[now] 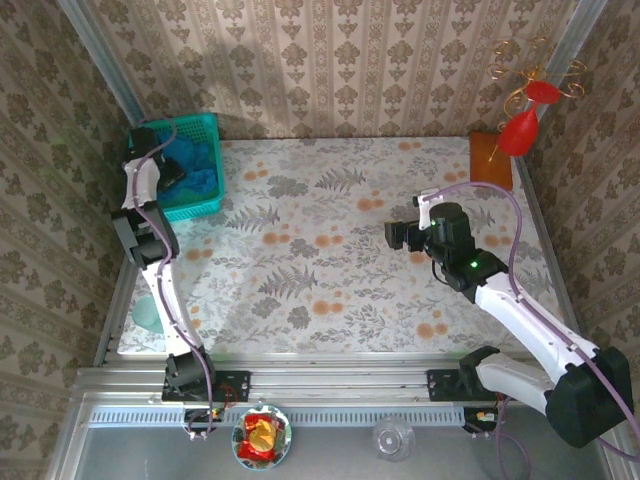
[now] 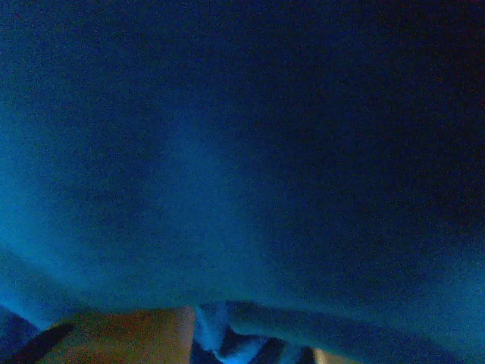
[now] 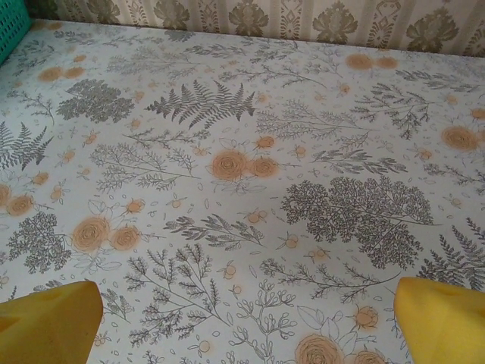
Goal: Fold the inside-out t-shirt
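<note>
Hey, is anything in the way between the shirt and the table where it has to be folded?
Yes, the basket. The shirt lies bunched inside it at the table's far left corner, with the left end effector down in it, so the basket's wall stands between shirt and open table.

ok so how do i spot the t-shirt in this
Go to the far left corner of the flower-patterned table, where a teal mesh basket stands. The t-shirt is the soft blue cloth bunched inside it, darker than the rigid basket around it.
</note>
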